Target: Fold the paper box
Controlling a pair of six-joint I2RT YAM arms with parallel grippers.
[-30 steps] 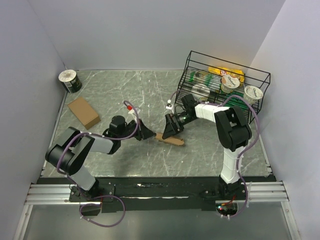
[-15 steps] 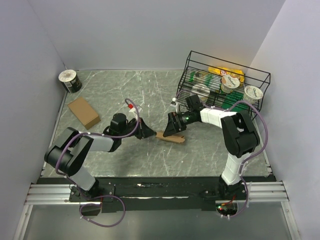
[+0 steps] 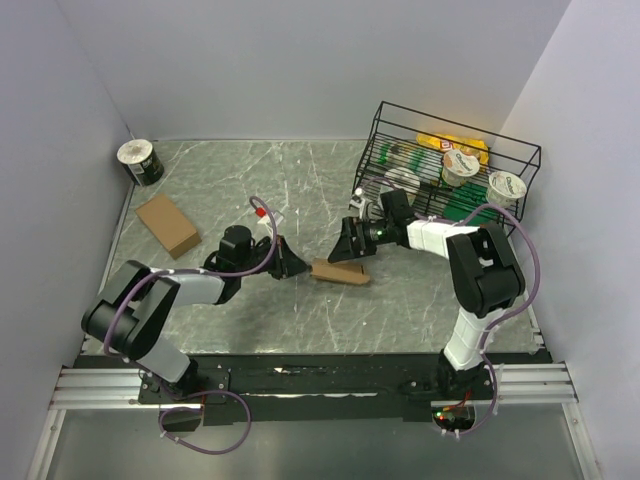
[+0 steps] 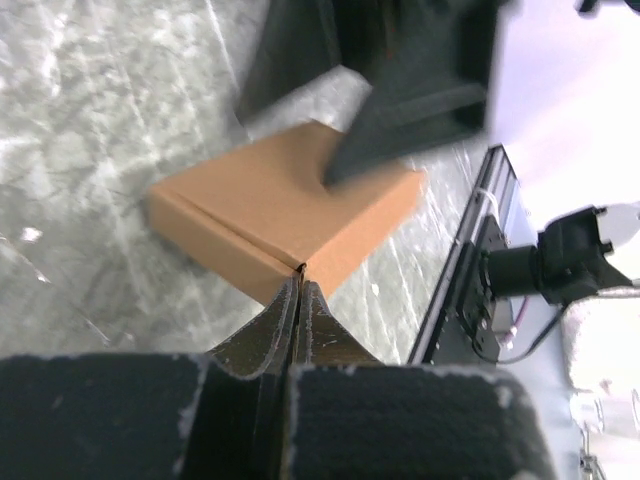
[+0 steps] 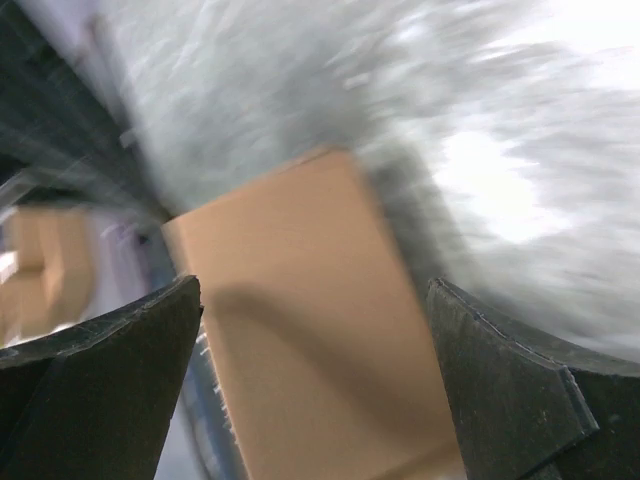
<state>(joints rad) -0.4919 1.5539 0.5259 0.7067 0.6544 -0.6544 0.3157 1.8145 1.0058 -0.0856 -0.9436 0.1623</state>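
Box is recorded lying flat mid-table, closed up, between the two grippers. Left gripper: jaws pressed together, tip set against the box's edge at a seam. Right gripper: jaws spread wide, with the box framed between them in the wrist view; contact cannot be told. A second box is noted well apart, at left.

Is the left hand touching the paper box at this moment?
Touching. The left wrist view shows the left hand, shut, with its tip meeting the near corner of the paper box, no gap between them.
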